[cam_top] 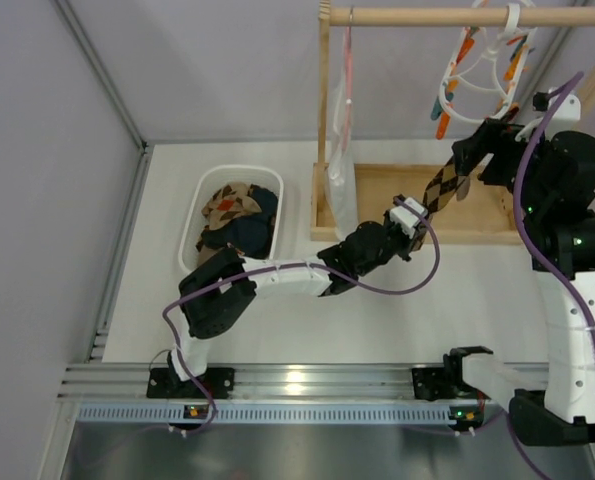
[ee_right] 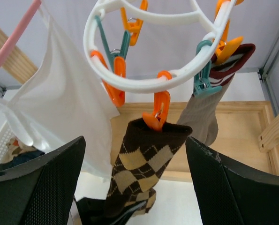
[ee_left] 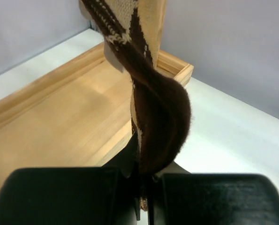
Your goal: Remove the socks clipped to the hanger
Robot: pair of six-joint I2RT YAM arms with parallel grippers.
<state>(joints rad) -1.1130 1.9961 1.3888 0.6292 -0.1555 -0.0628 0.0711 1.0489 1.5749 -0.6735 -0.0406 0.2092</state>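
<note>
The white oval hanger (cam_top: 485,62) hangs from the wooden rod at the top right. In the right wrist view an orange clip (ee_right: 158,108) on its ring (ee_right: 144,85) holds the cuff of a brown-and-tan argyle sock (ee_right: 144,164). Another orange clip (ee_right: 202,78) holds a taupe sock with a red-striped cuff (ee_right: 202,115). My right gripper (ee_right: 135,154) is open, its fingers on either side of the argyle cuff, just below the clip. My left gripper (ee_left: 146,187) is shut on the argyle sock's dark toe (ee_left: 160,117) and holds the sock (cam_top: 442,188) taut below the hanger.
A white basket (cam_top: 199,200) at the left holds another argyle sock (cam_top: 232,205) and a navy sock (cam_top: 247,235). A white cloth bag (cam_top: 340,190) hangs from a thin pink hanger (cam_top: 348,60). The wooden rack's base tray (cam_top: 377,185) lies under the hanger.
</note>
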